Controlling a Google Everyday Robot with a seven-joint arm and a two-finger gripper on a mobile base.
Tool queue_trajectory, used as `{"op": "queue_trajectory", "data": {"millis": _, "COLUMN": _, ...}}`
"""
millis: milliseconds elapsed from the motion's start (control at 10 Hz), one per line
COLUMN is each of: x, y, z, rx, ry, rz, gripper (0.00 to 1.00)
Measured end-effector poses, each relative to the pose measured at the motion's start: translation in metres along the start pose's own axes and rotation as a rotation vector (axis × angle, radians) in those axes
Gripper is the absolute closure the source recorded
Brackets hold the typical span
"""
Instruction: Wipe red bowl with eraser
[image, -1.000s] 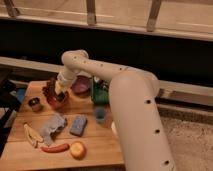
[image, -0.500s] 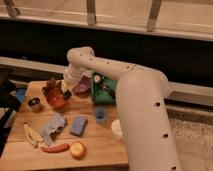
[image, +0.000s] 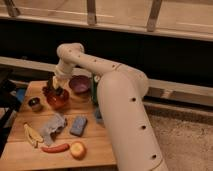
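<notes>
**Gripper closed on eraser over red bowl**

The gripper (image: 54, 88) points down at the far left part of the table (image: 97, 146), its fingers closed narrow on a small dark block, the eraser (image: 49, 91). The eraser hangs at the fingertips, over the back middle of the red bowl (image: 60, 100). Whether it touches the bowl cannot be told. The red bowl sits directly under the gripper, its near wall showing below the fingers.

Just right of the gripper stands the purple bowl (image: 80, 84), close beside the red one. Left of the gripper and a little nearer the camera is the metal cup (image: 34, 104). Further toward the camera lie the cloth (image: 52, 125) and the blue block (image: 78, 125), side by side. Beyond these, near the table's front edge and farthest from the gripper, lie a banana (image: 32, 135), a long red item (image: 55, 148) and a round orange fruit (image: 78, 149).
</notes>
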Motion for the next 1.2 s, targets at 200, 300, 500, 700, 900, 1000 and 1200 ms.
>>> {"op": "queue_trajectory", "data": {"millis": 200, "x": 0.014, "y": 0.022, "z": 0.008, "rx": -0.043, "ry": 0.029, "rz": -0.017, "gripper": 1.0}}
{"op": "queue_trajectory", "data": {"millis": 300, "x": 0.025, "y": 0.026, "z": 0.008, "rx": -0.058, "ry": 0.055, "rz": -0.019, "gripper": 1.0}}
{"op": "queue_trajectory", "data": {"millis": 500, "x": 0.04, "y": 0.025, "z": 0.006, "rx": -0.057, "ry": 0.091, "rz": -0.014, "gripper": 1.0}}
{"op": "queue_trajectory", "data": {"millis": 700, "x": 0.049, "y": 0.006, "z": -0.004, "rx": -0.025, "ry": 0.1, "rz": 0.02, "gripper": 1.0}}
{"op": "queue_trajectory", "data": {"millis": 900, "x": 0.04, "y": -0.004, "z": -0.007, "rx": 0.004, "ry": 0.104, "rz": 0.023, "gripper": 1.0}}
{"op": "queue_trajectory", "data": {"millis": 1000, "x": 0.028, "y": -0.006, "z": -0.002, "rx": 0.012, "ry": 0.107, "rz": 0.021, "gripper": 1.0}}
{"op": "queue_trajectory", "data": {"millis": 1200, "x": 0.004, "y": 0.001, "z": 0.013, "rx": -0.006, "ry": 0.102, "rz": 0.003, "gripper": 1.0}}
